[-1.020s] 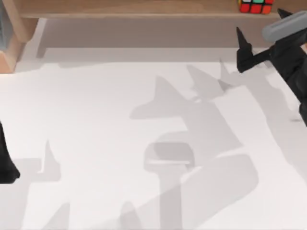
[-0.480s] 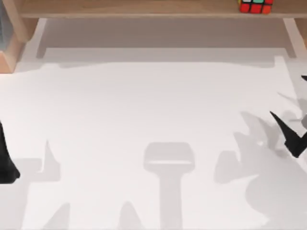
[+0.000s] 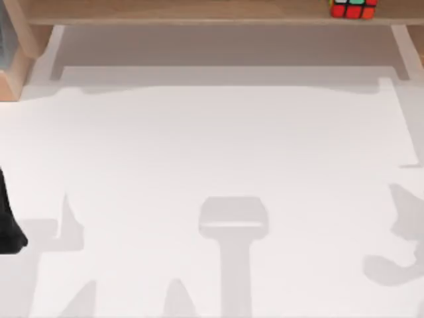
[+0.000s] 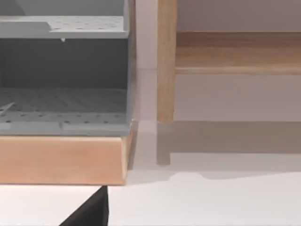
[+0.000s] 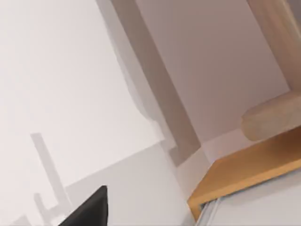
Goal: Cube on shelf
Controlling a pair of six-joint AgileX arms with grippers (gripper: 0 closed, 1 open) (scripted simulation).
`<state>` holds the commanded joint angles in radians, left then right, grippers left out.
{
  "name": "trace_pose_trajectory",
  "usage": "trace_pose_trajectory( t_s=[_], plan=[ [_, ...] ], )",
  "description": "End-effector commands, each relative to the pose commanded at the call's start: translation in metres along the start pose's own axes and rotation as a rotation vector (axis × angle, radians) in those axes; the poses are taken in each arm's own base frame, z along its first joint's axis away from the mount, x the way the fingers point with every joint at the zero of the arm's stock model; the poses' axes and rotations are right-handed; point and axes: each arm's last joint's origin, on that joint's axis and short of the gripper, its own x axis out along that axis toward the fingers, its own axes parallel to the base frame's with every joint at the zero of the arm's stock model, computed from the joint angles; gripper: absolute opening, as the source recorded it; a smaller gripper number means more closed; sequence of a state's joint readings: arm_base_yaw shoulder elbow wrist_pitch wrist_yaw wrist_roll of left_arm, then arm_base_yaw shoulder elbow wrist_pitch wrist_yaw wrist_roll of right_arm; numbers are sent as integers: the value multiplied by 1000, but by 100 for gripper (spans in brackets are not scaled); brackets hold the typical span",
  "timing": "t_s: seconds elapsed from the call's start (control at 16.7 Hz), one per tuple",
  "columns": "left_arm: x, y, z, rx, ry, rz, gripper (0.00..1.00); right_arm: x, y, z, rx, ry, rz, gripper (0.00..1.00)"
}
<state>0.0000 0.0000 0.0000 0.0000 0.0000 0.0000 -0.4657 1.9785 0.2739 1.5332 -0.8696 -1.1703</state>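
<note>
- White table (image 3: 212, 146) takes up most of the top view, bare apart from soft grey shadows near its front and along its right side.
- The shelf (image 3: 185, 12), a long light-brown wooden board, runs along the far edge of the table from the left side to the right.
- It stands on wooden supports (image 3: 56, 46), one near each end.
- The cube (image 3: 354, 8) sits on the shelf board near its right end. Its red and green stickers and black grid face the camera, and nothing touches it.
- A wooden box (image 3: 13, 66) stands at the far left corner, just beside the left end of the shelf.
- In the left wrist view the box holds a grey rack (image 4: 61, 70) with small holes, set on a wooden base (image 4: 61, 160).
- A wooden post (image 4: 165, 61) stands upright next to it, with the shelf board behind.
- The left arm (image 3: 6, 225) is a dark shape at the left edge of the table, well apart from the cube.
- The left gripper (image 4: 91, 212) shows a black tip low over the table in front of the box. I cannot tell whether this claw is released or clenched.
- The right gripper (image 5: 89, 209) shows one black tip over white table, with a wooden corner (image 5: 244, 174) nearby. I cannot tell its state either.
</note>
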Motion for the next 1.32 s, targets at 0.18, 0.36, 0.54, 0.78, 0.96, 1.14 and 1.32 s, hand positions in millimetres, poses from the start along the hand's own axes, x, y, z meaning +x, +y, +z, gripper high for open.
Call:
trace_pose_trajectory(
  t_s=[0.18, 0.36, 0.54, 0.78, 0.96, 1.14, 1.32],
  plan=[
    [0, 0, 0, 0, 0, 0, 100, -17, -14, -21, -179, 121, -85, 100],
    [0, 0, 0, 0, 0, 0, 100, -30, -30, -44, -341, 263, -162, 100],
    [0, 0, 0, 0, 0, 0, 100, -40, -45, -62, -457, 371, -216, 100],
    [0, 0, 0, 0, 0, 0, 100, -42, -49, -67, -489, 400, -230, 100],
    [0, 0, 0, 0, 0, 0, 100, -41, -49, -66, -488, 395, -229, 100],
    [0, 0, 0, 0, 0, 0, 100, -33, -52, -70, -489, 400, -231, 100],
    [0, 0, 0, 0, 0, 0, 100, -21, -56, -74, -489, 400, -230, 100]
  ],
)
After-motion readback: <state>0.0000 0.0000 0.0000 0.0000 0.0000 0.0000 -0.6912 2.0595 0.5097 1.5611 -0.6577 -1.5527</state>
